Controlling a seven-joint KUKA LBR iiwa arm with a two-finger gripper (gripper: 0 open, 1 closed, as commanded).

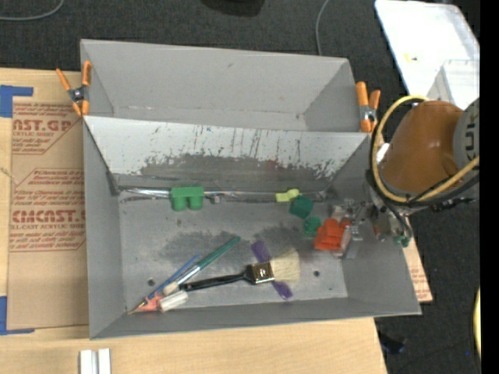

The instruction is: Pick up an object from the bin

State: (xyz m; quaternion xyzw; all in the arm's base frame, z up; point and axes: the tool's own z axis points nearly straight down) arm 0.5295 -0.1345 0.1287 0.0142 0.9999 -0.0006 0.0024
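My gripper is low at the bin's right side, against the sloping right wall. An orange-red block lies directly at its left tip, touching or nearly touching it. Whether the block is in its grasp cannot be made out. A small dark green block rests just left of the orange-red one. Another teal-green block sits a little further up and left.
A bright green block and a small yellow-green piece lie along the back edge of the floor. A black-handled paintbrush, two purple pieces and a bundle of pens lie at the front.
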